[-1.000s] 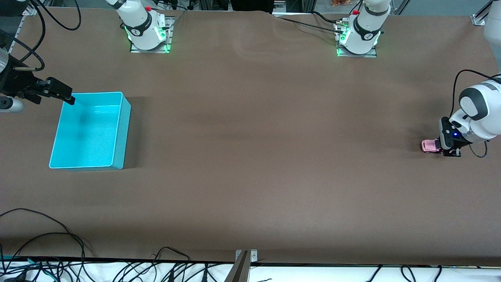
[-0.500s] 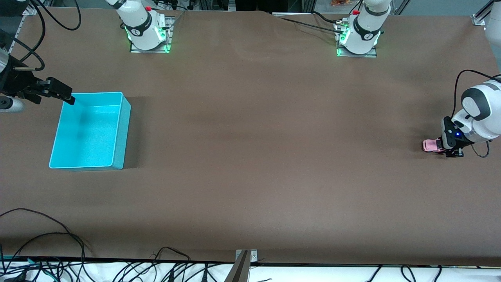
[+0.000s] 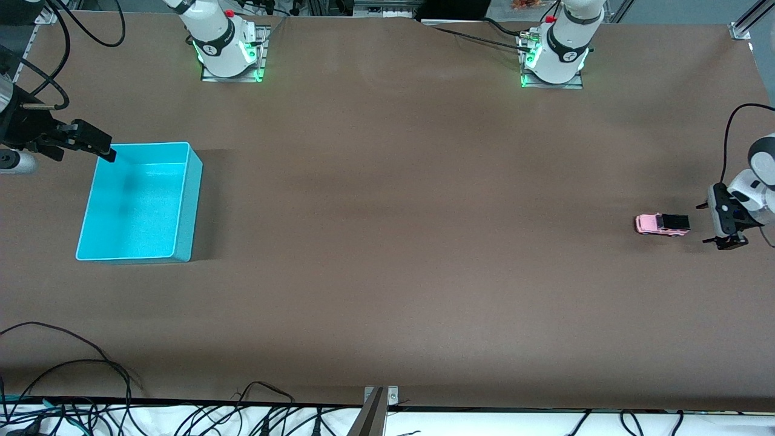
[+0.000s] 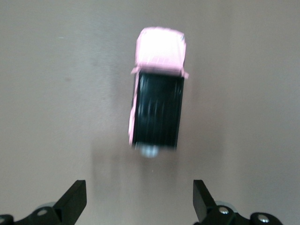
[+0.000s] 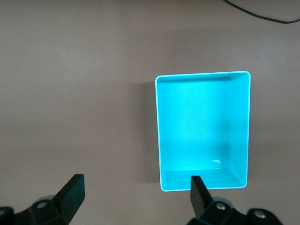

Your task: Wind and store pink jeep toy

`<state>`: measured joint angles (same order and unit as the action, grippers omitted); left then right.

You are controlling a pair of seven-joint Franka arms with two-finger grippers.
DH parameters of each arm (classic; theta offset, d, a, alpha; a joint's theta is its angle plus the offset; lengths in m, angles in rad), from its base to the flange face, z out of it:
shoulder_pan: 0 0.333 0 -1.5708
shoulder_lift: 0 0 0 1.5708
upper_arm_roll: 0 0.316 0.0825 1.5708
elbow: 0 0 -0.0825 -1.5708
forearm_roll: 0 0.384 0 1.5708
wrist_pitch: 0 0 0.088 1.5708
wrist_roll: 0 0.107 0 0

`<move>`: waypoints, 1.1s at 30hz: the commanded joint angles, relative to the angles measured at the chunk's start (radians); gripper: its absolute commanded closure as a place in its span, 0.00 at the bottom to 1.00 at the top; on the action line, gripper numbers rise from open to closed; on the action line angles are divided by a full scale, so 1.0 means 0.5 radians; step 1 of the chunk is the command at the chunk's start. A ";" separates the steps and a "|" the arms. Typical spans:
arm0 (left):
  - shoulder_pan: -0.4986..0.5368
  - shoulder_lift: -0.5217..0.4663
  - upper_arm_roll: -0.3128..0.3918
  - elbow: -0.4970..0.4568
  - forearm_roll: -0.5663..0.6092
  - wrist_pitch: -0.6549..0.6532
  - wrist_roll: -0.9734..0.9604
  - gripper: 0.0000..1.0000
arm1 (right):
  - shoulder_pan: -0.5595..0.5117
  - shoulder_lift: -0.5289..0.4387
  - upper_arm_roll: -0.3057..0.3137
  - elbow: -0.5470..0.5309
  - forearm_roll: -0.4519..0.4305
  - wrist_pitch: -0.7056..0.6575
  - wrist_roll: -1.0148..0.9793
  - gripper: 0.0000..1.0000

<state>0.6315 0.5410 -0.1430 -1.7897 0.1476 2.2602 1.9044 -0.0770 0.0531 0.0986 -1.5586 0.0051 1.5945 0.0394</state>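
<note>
- At right of frame: pink jeep toy (image 3: 662,224) freed on tabletop (image 3: 387,242); left gripper (image 3: 725,225) fingers apart beside it.
- At left of frame: right gripper (image 3: 104,151), fingers apart, waits over turquoise bin (image 3: 189,200); storing likely needs a regrasp.

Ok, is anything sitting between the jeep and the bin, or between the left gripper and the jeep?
Nothing visible. The pink jeep toy sits on the table at the left arm's end, the turquoise bin at the right arm's end, only bare brown surface between them. The left gripper, fingers open, is beside the jeep with nothing between.
</note>
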 commanded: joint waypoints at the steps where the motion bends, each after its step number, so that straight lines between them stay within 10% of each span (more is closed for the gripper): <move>1: 0.004 -0.110 -0.073 0.100 -0.031 -0.265 -0.243 0.00 | -0.015 -0.033 -0.001 -0.030 0.039 -0.007 -0.002 0.00; 33: 0.001 -0.214 -0.702 0.692 -0.031 -1.474 -2.216 0.00 | -0.015 -0.033 -0.001 -0.030 0.042 -0.008 -0.002 0.00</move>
<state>0.6270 0.4727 -0.4475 -1.4527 0.1419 1.5736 0.9172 -0.0770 0.0531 0.0983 -1.5586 0.0051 1.5945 0.0394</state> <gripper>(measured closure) 0.000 0.000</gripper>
